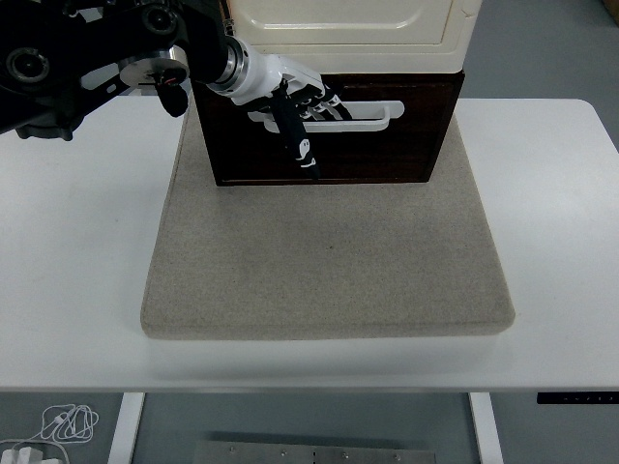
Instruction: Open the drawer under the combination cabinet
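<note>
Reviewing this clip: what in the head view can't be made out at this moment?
- Grip: the left hand lies over the white handle; whether its fingers hook behind the bar is hidden by the hand itself.
- Cabinet top: cut off by the upper edge.
- Drawer interior: hidden behind its dark front.
- Right arm: out of frame.

Even, bright overhead light; sharp focus throughout; a soft shadow lies under the mat's (329, 256) near edge.
</note>
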Motion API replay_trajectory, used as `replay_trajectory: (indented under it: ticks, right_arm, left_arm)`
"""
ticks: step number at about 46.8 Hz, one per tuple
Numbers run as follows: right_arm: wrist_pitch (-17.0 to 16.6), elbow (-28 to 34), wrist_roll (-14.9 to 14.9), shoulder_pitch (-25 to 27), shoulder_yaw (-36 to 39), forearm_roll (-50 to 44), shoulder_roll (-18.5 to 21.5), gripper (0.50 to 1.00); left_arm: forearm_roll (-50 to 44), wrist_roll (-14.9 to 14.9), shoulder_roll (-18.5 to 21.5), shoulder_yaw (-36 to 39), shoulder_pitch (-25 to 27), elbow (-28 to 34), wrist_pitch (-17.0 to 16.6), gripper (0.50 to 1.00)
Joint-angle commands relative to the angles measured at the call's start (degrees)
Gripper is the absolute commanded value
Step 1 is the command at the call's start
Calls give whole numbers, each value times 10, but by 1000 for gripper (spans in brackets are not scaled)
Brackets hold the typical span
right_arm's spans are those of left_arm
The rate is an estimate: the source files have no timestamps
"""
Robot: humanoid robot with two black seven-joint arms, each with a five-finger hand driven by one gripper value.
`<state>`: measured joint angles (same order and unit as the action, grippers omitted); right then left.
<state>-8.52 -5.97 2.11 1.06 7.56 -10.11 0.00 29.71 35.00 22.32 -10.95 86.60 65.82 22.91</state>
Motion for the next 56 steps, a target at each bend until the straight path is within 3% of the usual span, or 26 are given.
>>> replay_trajectory:
  ticks: [1, 30, 56]
  right_arm:
    - [0, 0, 0, 0, 0, 0, 0, 926]
    - [0, 0, 0, 0, 0, 0, 0, 926]
    - [0, 0, 0, 0, 0, 0, 0, 926]
  left_arm:
    - [0, 0, 0, 0, 0, 1, 4, 1000]
    - [-6, 0, 5, -7, 2, 6, 44, 1000]
    - [-9, 0, 4, -7, 7, 28, 49, 1000]
